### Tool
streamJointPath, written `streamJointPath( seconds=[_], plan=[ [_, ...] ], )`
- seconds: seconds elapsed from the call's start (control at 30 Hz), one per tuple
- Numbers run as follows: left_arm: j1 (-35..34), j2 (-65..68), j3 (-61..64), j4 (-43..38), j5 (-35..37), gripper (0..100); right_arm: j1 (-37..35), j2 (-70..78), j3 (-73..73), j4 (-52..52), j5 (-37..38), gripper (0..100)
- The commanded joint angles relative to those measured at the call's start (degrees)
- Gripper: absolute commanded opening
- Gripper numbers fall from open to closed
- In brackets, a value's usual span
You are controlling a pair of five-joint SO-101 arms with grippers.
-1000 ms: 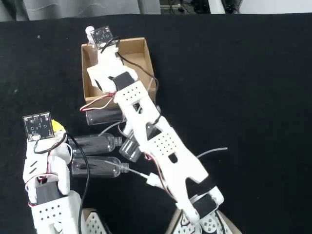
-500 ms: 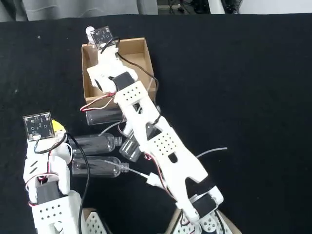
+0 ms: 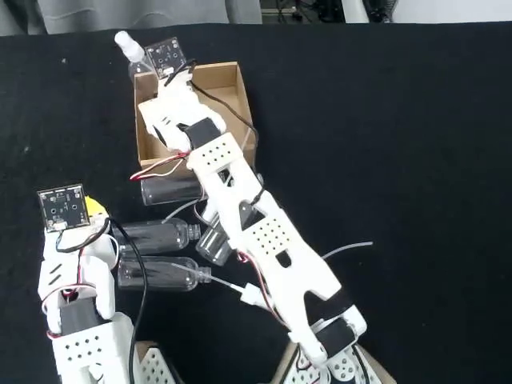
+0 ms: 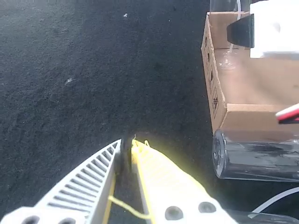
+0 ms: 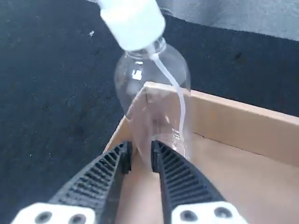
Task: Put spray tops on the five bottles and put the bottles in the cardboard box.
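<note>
A clear bottle (image 5: 154,93) with a white spray top (image 5: 133,18) leans in the far left corner of the cardboard box (image 3: 232,74), its top (image 3: 124,40) sticking out past the rim. My right gripper (image 5: 138,150) is inside the box with its black fingers nearly together at the bottle's lower part, not around it. Three uncapped clear bottles (image 3: 172,190) (image 3: 156,236) (image 3: 160,274) lie on the black table in front of the box, and another one (image 3: 214,244) lies partly under the right arm. My left gripper (image 4: 127,141) rests shut and empty near them.
The right arm (image 3: 240,208) stretches diagonally over the lying bottles. A loose spray tube (image 3: 352,248) lies to its right, and another tube with a white piece (image 3: 250,296) lies by the nearest bottle. One lying bottle's base (image 4: 257,156) is close to the box wall (image 4: 217,100).
The capped bottle has tipped toward the far left, its spray top now past the box corner. The right gripper shifted slightly with it. The left arm has not moved.
</note>
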Motion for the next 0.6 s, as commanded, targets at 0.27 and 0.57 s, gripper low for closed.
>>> streamJointPath(
  seconds=[0.27, 0.57],
  plan=[
    [-0.4, -0.3, -0.8, -1.1, -0.1, 3, -0.7, -0.3, -3.4, -1.2, 1.0, 4.3],
    [-0.4, -0.3, -0.7, -1.1, -0.1, 3, -0.7, -1.5, -3.4, 3.3, 3.3, 4.4]
  ],
)
